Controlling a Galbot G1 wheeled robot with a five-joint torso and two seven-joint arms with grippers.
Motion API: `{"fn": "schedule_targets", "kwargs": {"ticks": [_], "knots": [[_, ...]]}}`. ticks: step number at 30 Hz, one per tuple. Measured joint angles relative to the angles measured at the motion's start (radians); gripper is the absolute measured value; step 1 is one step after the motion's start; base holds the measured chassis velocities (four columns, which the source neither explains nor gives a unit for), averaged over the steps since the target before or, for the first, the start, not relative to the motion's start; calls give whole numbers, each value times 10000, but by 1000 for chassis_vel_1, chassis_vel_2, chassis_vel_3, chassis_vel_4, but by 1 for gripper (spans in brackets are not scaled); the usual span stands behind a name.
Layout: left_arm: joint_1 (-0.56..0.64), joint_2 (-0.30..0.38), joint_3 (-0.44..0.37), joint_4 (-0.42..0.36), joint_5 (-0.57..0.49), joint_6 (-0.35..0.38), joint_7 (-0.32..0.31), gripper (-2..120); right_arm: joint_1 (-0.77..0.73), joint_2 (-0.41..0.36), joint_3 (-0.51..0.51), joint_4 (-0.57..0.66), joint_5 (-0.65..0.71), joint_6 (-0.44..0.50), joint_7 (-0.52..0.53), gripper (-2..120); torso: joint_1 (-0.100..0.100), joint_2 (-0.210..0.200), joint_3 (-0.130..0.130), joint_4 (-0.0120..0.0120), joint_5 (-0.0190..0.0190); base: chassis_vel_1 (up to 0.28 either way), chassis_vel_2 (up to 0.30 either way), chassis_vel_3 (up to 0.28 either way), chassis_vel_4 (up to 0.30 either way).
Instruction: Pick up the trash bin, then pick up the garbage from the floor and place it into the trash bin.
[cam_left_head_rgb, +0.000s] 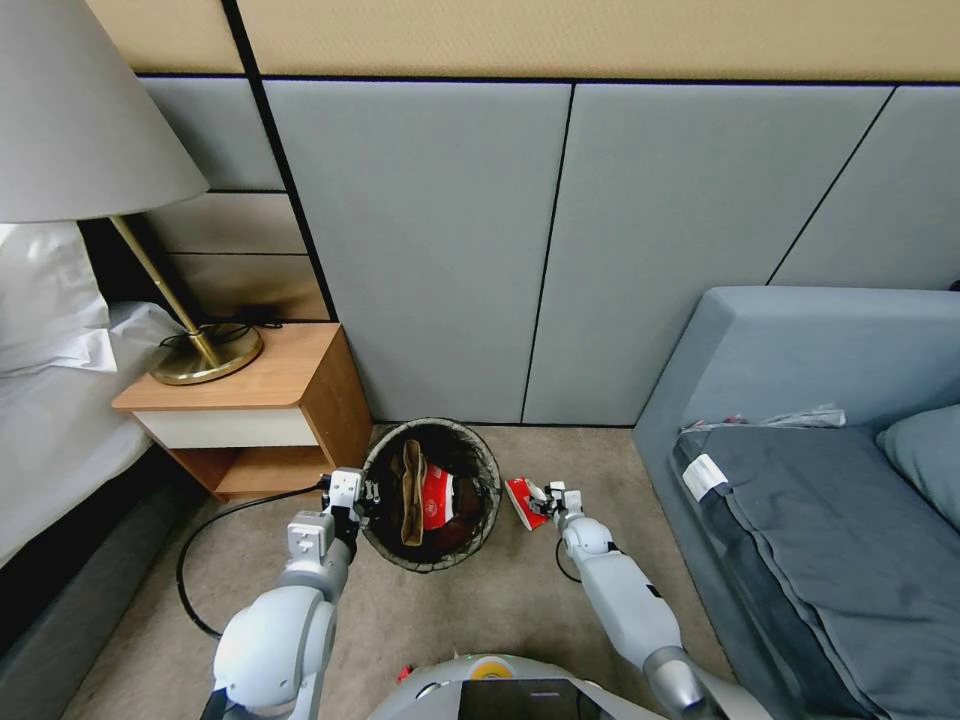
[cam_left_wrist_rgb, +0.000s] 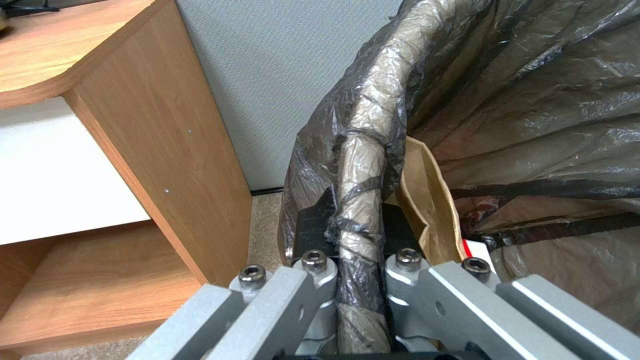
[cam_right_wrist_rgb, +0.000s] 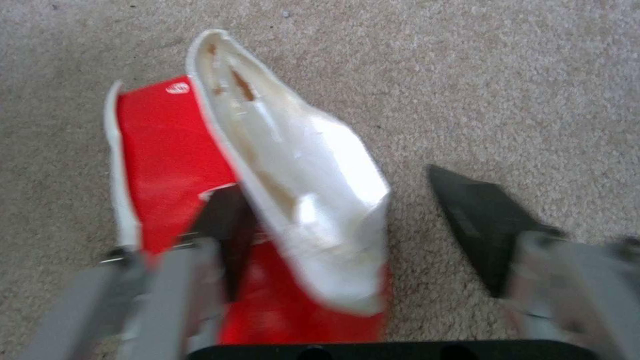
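Note:
The trash bin (cam_left_head_rgb: 488, 468) is held up off the carpet near the wall, its dark bag liner folded over the rim (cam_left_wrist_rgb: 363, 165). My left gripper (cam_left_head_rgb: 362, 492) is shut on that rim at the bin's left side, one finger inside and one outside (cam_left_wrist_rgb: 357, 225). Inside the bin lie a crumpled brown paper bag (cam_left_head_rgb: 410, 495) (cam_left_wrist_rgb: 427, 200) and a red-and-white packet (cam_left_head_rgb: 437, 497). Just right of the bin, another red-and-white packet (cam_left_head_rgb: 522, 502) (cam_right_wrist_rgb: 300, 190) of garbage lies on the floor. My right gripper (cam_left_head_rgb: 545, 495) (cam_right_wrist_rgb: 340, 195) is open around it, one finger on the red side, the other on bare carpet.
A wooden nightstand (cam_left_head_rgb: 260, 400) with a brass lamp (cam_left_head_rgb: 205, 355) stands close to the bin's left. A black cable (cam_left_head_rgb: 200, 545) loops from my left gripper back to my left arm. A blue sofa (cam_left_head_rgb: 800, 450) fills the right side, a bed (cam_left_head_rgb: 50, 430) the left.

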Motion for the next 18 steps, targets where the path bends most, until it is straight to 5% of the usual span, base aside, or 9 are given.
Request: {"fn": "schedule_targets", "kwargs": {"ticks": [13, 18], "knots": [[6, -1, 0, -11, 14, 0, 3, 1, -81, -52, -14, 99, -1, 71, -2, 6, 0, 0, 0, 0, 0, 0, 0, 0, 0], [-37, 20, -3, -7, 15, 3, 7, 1, -125, -61, -4, 124, -1, 98, 15, 0, 0, 0, 0, -1, 0, 0, 0, 0, 0]]}}
